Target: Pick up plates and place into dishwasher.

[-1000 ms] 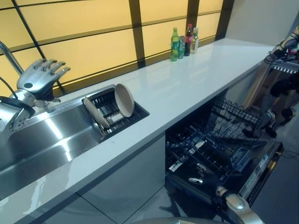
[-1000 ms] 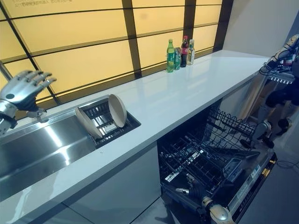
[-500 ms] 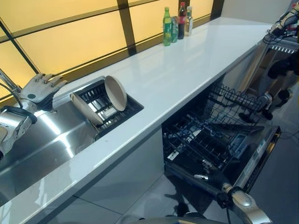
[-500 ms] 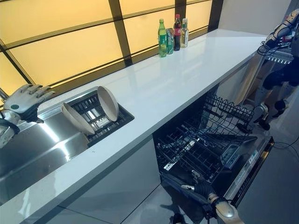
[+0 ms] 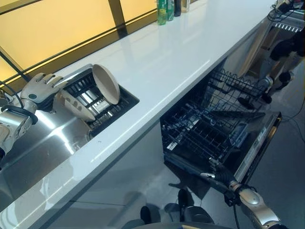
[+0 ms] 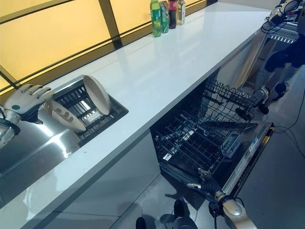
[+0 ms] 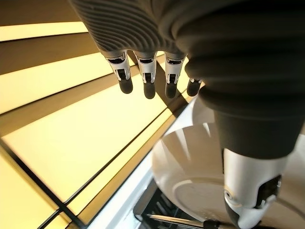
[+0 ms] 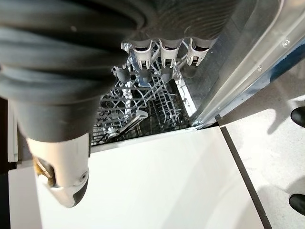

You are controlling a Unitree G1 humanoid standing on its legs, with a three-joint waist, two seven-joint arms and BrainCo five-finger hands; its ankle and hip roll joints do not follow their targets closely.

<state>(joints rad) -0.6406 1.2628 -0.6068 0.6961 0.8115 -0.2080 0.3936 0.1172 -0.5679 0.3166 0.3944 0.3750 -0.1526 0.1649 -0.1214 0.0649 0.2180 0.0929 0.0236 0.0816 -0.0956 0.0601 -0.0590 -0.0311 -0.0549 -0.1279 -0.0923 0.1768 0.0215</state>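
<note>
Two beige plates (image 5: pixel 106 84) (image 5: pixel 76 105) lean on edge in the sink rack (image 5: pixel 121 102).

You are looking at a long white countertop (image 5: pixel 190 52) running along the yellow-panelled wall, with a steel sink (image 5: pixel 38 152) recessed at its left end. A dark drying rack (image 5: pixel 112 107) sits in the recess beside the sink and holds two pale plates (image 5: pixel 106 84) on edge, tilted. At the far end of the countertop, bottles (image 6: pixel 164 10) stand upright in a close group against the wall.
</note>
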